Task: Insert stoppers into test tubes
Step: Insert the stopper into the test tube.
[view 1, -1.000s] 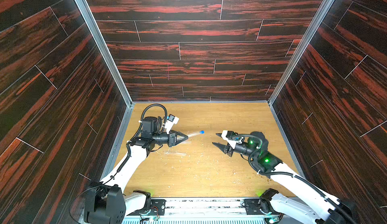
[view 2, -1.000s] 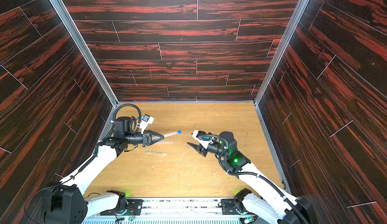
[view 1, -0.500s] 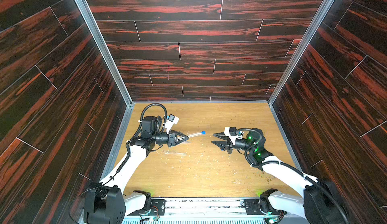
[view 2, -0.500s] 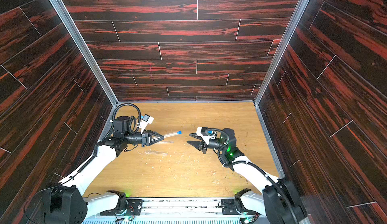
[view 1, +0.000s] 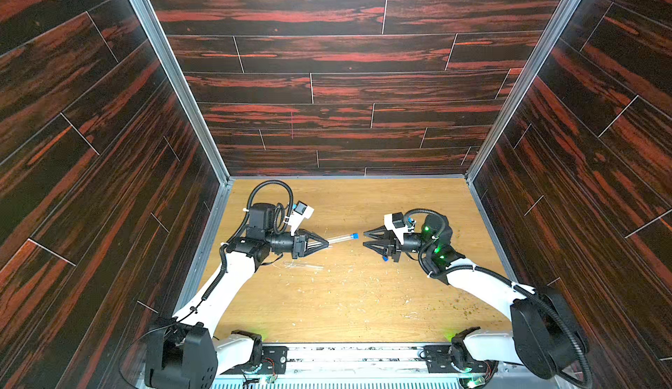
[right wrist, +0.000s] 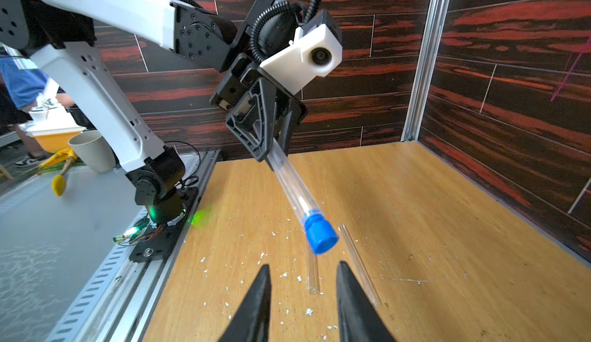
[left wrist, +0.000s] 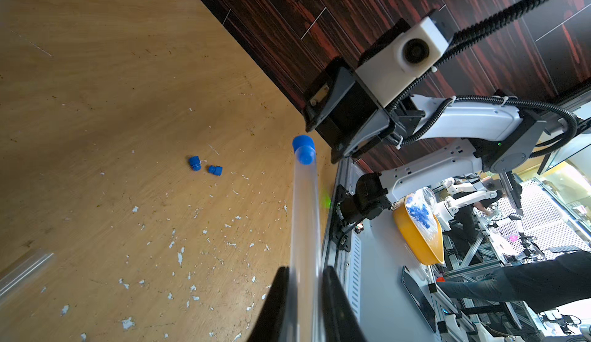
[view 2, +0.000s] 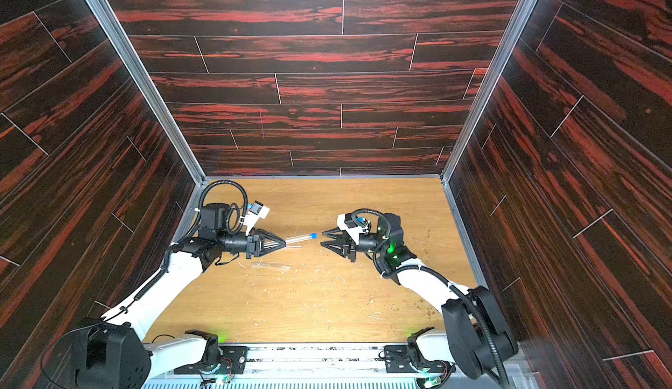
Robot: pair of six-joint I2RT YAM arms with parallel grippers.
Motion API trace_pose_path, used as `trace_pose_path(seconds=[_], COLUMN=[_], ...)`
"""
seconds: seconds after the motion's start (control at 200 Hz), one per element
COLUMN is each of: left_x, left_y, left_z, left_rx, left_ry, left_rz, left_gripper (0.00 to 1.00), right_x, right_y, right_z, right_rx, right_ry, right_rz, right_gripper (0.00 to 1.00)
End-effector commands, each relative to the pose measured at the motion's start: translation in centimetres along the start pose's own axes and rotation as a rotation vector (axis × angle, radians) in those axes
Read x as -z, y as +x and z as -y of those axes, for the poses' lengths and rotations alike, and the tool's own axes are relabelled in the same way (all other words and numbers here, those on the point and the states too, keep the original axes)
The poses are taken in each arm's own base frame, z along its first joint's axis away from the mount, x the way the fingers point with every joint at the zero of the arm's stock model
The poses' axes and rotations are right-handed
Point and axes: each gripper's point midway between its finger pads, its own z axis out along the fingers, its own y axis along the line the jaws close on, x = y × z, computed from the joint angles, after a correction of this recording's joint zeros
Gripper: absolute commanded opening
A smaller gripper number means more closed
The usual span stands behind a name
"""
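Over mid counter (view 1: 363, 296), my L tool (view 1: 326, 246) is clamped tight on a test tube (view 1: 342, 238), w/ a blue stopper (view 1: 355, 236) in its far end. My R tool (view 1: 364, 240) faces that end, jaws partly apart, holding nothing. Two loose stoppers (left wrist: 194, 163) and two spare tubes (right wrist: 311, 270) lie on the wood.

Inspector: Lighting?
Operator: I find the desk (view 1: 345, 307) evenly bright in both top views, shadows faint and soft, walls (view 1: 327, 78) dark.
Inspector: Faults?
Operator: Frame edges look straight. In my left wrist view one lying test tube (left wrist: 22, 273) is blurred, and a green glow (left wrist: 326, 201) smears.
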Motion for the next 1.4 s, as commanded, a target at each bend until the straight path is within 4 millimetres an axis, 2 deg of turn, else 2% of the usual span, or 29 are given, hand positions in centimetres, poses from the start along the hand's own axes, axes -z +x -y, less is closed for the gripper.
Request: trace_pose_path(seconds=[0.0, 0.621, 1.393], left_x=[0.2, -0.1, -0.2], left_y=[-0.8, -0.6, -0.3], left_z=[1.2, 1.0, 0.8], left_rx=[-0.055, -0.05, -0.048], left_ry=[0.024, 0.024, 0.021], left_rz=[0.004, -0.005, -0.011], left_gripper=[0.06, 0.06, 0.06], right_x=[-0.3, -1.2, -2.1], right_y=[-0.2, 0.7, 1.0], right_z=[0.0, 0.7, 0.1], right_rx=[-0.004, -0.056, -0.06], right_ry=[-0.043, -0.065, -0.102], right_rz=[0.001, -0.016, -0.025], right_gripper=[0.33, 0.27, 0.22])
